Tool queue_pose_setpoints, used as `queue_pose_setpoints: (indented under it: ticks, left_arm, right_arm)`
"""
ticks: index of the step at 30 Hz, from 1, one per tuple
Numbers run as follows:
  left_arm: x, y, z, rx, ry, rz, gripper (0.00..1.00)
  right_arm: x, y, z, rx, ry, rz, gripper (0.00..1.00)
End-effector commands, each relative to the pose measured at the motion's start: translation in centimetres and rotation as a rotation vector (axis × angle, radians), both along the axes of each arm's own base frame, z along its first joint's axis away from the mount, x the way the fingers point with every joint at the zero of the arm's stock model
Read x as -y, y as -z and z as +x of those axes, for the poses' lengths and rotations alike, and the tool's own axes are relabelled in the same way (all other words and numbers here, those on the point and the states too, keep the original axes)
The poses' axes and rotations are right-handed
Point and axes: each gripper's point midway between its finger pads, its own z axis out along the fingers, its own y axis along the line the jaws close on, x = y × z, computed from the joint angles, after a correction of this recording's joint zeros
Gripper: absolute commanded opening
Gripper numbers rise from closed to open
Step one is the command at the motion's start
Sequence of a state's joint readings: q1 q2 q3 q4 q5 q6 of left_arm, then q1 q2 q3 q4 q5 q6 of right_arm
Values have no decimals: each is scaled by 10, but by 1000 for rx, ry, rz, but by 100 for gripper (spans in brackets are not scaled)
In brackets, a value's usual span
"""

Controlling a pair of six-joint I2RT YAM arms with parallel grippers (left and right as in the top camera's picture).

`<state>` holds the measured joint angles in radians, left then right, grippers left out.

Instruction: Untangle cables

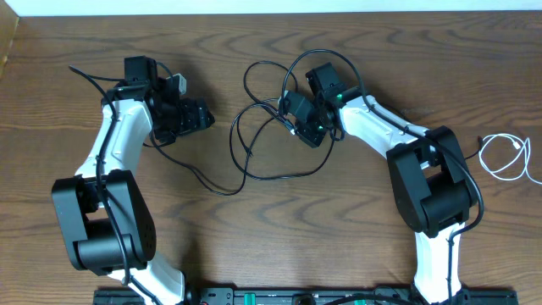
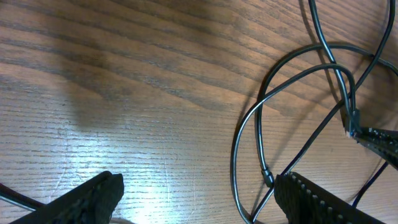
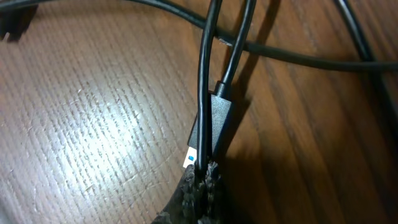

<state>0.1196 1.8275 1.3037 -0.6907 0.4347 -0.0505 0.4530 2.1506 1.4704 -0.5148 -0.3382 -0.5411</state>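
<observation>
Left arm [image 1: 114,144]: white links and black joint housings; a thin black cord [image 1: 102,157] ran along it.
Right arm [image 1: 377,127]: the same white links, bulkier black joints; a small green light [image 1: 340,98] glowed at the wrist.
Left gripper [image 2: 199,183]: black, with ribbed, toothed inner edges.
Right gripper [image 3: 200,180]: black, and its tips were rough-textured.

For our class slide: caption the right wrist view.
Right jaws shut on a black cable beside a USB plug, over a wooden table.
</observation>
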Motion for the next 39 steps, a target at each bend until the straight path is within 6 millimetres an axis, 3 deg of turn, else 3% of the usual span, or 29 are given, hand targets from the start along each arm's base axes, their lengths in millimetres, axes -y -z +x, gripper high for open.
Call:
queue_pose_setpoints:
  ticks: [1,4,5,8,9,13,20,33,39]
  left_arm:
    - [-1,1,0,0,6,11,84]
    - [-1,1,0,0,6,11,84]
    - [-1,1,0,0,6,11,84]
    - [-1,1,0,1,6,11,84]
    - [-1,1,0,1,6,12,84]
    - [-1,1,0,1,6,11,84]
    - [-1,1,0,1,6,11,84]
    - [-1,1,0,1,6,11,84]
    - [-1,1,0,1,6,11,84]
  right_arm:
    - [6,5,4,-19,71,-10,1]
    - [6,5,4,-20,73,-10,1]
    - [6,5,4,-20,72,-11,10]
    - [6,5,4,-20,72,-11,10]
    - [6,5,4,-20,72,-11,1]
    - [4,-5,5,-6,70,5,1]
    - [-3,-103,8,160,36,110,1]
    - [7,-206,-12,319,45,199,1]
    - [7,-259,-31,407,10,285,1]
